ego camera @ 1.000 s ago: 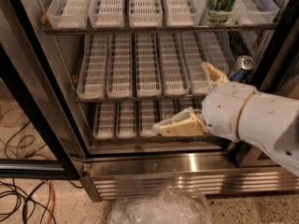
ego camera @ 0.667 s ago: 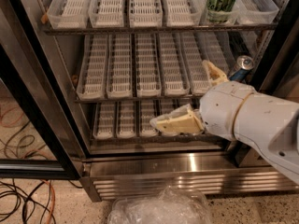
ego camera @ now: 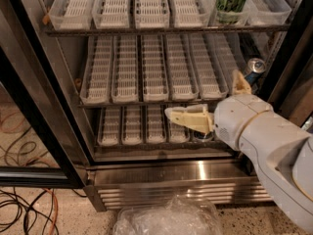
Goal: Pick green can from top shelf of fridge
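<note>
One green can point(ego camera: 232, 1) stands upright in a right-hand tray on the top shelf point(ego camera: 161, 31) of the fridge point(ego camera: 171, 173), untouched. The gripper point(ego camera: 202, 93) hangs well below, by the lower racks, fingers spread wide and empty; reaching and grasping remain.

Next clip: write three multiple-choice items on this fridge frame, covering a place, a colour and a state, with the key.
1. Where does the green can stand?
A) top shelf, right part
B) lowest rack
C) floor

2. What colour is the shorter can below it?
A) red
B) blue and silver
C) yellow

3. How is the gripper?
A) shut on the green can
B) out of view
C) open, empty, well below the green can

Key:
1 A: it sits in a clear tray up there.
2 B: blue body, silver lid.
3 C: its cream fingers are spread apart and hold nothing.
</note>
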Controlling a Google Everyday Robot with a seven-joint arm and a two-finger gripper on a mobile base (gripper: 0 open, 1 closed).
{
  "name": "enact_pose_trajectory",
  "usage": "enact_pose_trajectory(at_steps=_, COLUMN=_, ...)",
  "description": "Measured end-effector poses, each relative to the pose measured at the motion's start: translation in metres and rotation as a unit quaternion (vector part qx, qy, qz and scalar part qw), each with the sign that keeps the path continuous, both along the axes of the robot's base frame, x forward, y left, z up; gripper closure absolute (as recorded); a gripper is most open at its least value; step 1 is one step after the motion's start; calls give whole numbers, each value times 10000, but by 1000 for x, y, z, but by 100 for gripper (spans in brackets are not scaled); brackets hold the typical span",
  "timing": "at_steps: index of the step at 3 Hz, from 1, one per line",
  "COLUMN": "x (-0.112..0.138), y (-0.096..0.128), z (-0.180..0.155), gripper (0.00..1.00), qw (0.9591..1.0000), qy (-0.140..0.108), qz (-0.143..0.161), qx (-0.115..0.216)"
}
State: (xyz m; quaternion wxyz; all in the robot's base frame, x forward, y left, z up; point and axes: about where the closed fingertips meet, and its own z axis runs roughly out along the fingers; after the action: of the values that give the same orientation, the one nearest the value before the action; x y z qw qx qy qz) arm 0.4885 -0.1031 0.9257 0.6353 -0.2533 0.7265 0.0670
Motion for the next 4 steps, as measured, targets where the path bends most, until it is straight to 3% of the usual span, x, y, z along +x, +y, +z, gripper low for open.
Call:
enact_pose_trajectory(at_steps=1, x=6, y=-62, z=-10, gripper=0, qw=9952, qy=-50, qz=-881, qx=428)
enact_pose_trajectory(at_steps=2, x=-3, y=-104, z=-24, gripper=0, qw=9827, qy=-192, qz=-1626, qx=868)
enact_pose_trajectory(at_steps=3, x=-3, y=-104, z=-24, gripper=0, qw=9827, qy=-193, qz=-1625, qx=868)
enact_pose_trajectory(at_steps=4, x=-8, y=-97, z=-14, gripper=0, qw=9826, qy=-351, qz=-1547, qx=967)
